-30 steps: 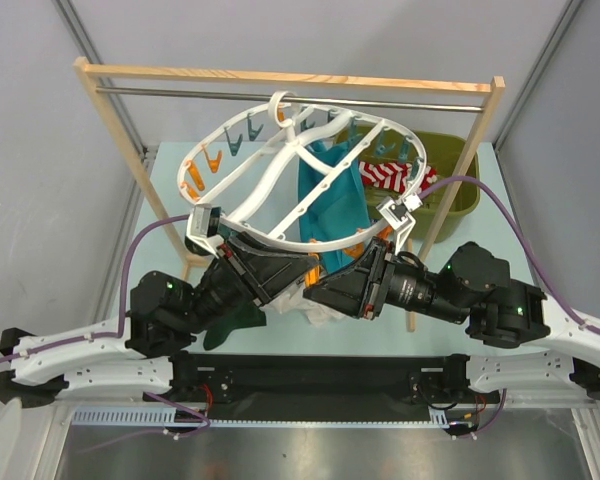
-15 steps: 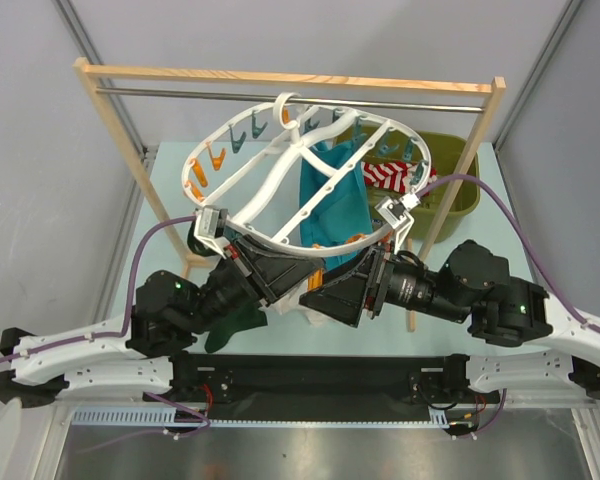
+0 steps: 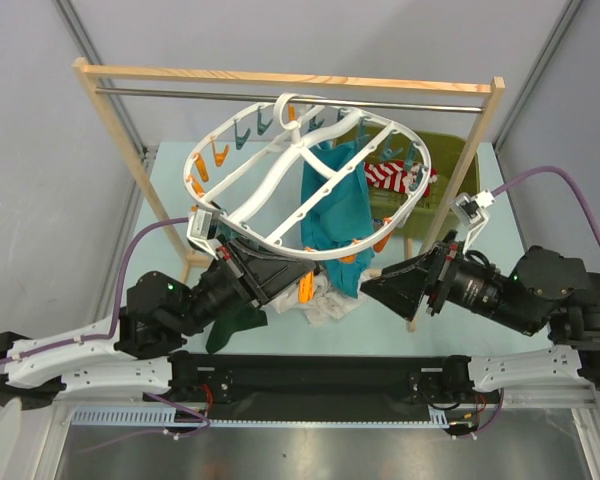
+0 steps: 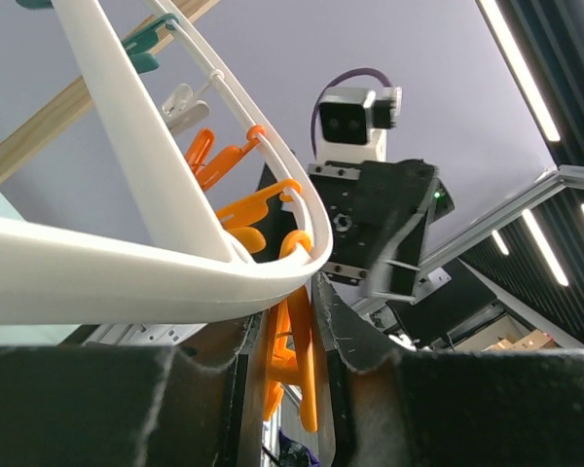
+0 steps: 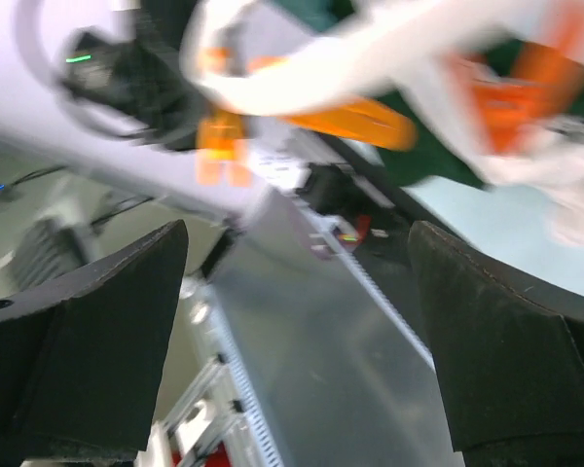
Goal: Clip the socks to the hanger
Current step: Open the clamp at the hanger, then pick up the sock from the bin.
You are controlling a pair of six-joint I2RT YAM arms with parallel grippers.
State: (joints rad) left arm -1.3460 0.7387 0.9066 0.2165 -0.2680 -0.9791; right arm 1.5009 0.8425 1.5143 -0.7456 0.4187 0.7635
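Top external view, quick count first: one hanger (image 3: 300,145), one wooden rack (image 3: 280,77) with one metal rod (image 3: 180,93), one teal cloth (image 3: 332,205), one olive bin (image 3: 455,190) and two grippers. Only one striped patch of socks (image 3: 390,176) can be made out. Whether that's a single sock or a pair bunched together can't be told. Orange and teal clips are dotted round the rim, too small there to be counted properly.

The hanger is seen as a tilted oval in the upper middle of the frame. Its long axis runs roughly left to right, its hook points to the top edge and overlaps the rod, and its near rim is dropped toward the bottom of the frame. The socks are found at the right end of the oval, seen past the rim and inside the bin, laid out left to right.

The left gripper (image 3: 265,262) is parked at the near rim. In the left wrist view its fingers (image 4: 360,341) are pulled in tight under the hanger (image 4: 127,126), with an orange clip (image 4: 294,360) pinned in the narrow gap.

The right gripper (image 3: 380,290) is held off to the lower right of the hanger. In the blurry right wrist view, its fingers (image 5: 88,331) are spread wide with nothing caught between them.
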